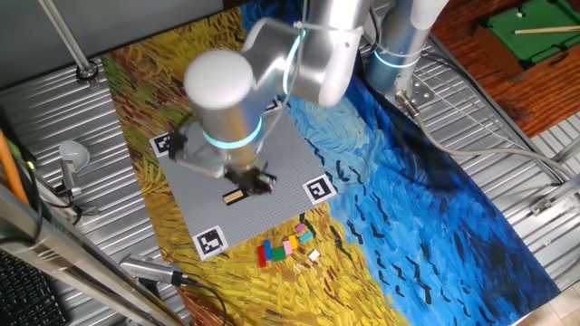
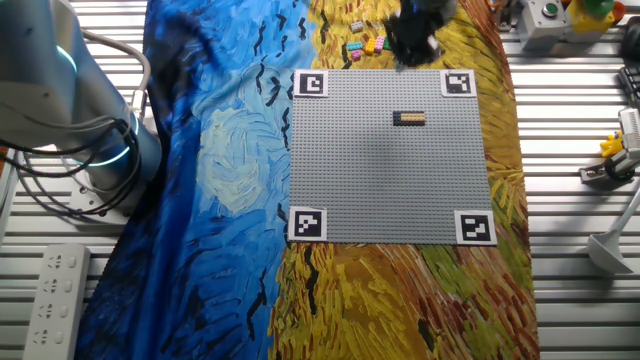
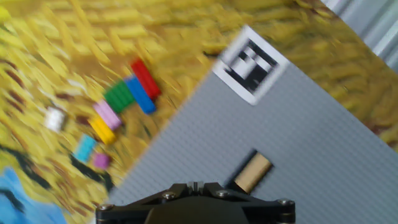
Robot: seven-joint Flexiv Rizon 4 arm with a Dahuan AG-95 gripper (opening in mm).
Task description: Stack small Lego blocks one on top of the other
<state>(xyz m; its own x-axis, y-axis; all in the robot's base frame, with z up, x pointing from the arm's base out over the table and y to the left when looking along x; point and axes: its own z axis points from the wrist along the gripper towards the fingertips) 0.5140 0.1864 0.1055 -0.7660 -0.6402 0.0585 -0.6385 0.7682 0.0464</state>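
Observation:
A tan-orange flat block [image 1: 234, 196] sits with a black one on the grey baseplate [image 1: 272, 213]; it also shows in the other fixed view [image 2: 409, 119] and the hand view [image 3: 253, 172]. Several loose small blocks [image 1: 285, 246] lie on the yellow cloth beside the plate's edge, also in the other fixed view [image 2: 365, 45]. In the hand view I see red [image 3: 145, 79], blue [image 3: 140, 94], green [image 3: 118, 96], pink [image 3: 107, 115], yellow [image 3: 102, 130] and white [image 3: 55, 118] ones. My gripper [image 3: 194, 185] hovers over the plate near the tan block, between it and the loose blocks. Its jaws look closed together with nothing between them.
Black-and-white square markers sit at the plate's corners [image 3: 250, 62] [image 1: 318, 188] [image 1: 209, 241]. A painted yellow-and-blue cloth [image 2: 220, 180] covers the metal table. A power strip [image 2: 55, 290] lies at one side. Small toys [image 2: 610, 150] stand past the plate.

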